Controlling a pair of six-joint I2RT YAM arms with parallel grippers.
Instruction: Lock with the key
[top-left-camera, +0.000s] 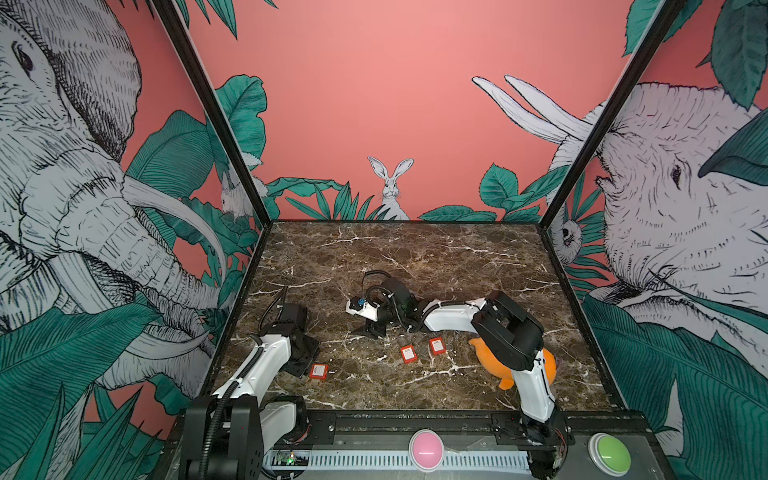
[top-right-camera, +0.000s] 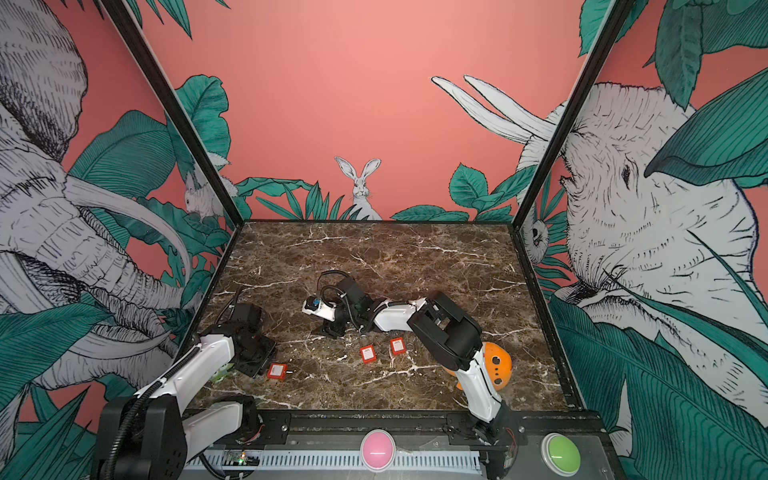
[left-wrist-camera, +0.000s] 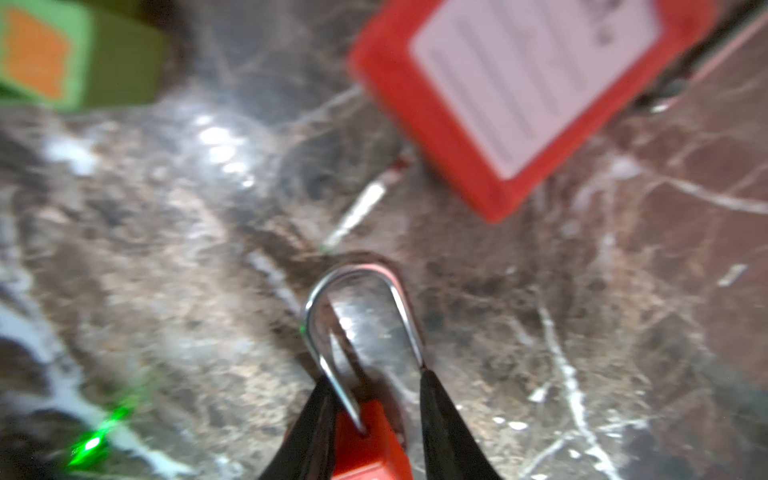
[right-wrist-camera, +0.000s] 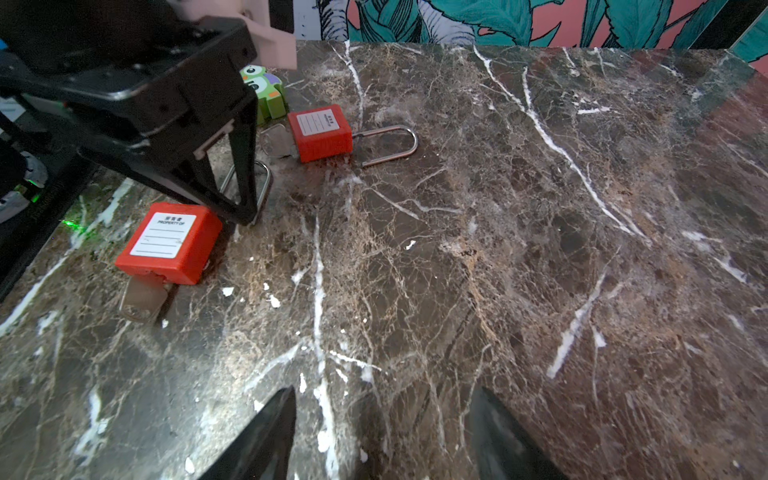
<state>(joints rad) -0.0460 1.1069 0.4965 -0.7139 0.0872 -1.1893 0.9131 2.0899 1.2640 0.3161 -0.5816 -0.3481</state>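
Left wrist view: blurred in part, mostly at the top. Cut off at an edge there: padlock (left-wrist-camera: 374, 440), second padlock (left-wrist-camera: 519, 91), green toy (left-wrist-camera: 62, 54). Half hidden behind right arm (top-left-camera: 511, 332): orange toy (top-left-camera: 488, 359).

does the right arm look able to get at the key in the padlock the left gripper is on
Probably yes. The key juts from the padlock on the side away from the left gripper, and only bare marble lies between it and the open right gripper.

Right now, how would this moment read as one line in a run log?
left gripper: shut on red padlock at shackle | right gripper: open, empty | key: in that padlock
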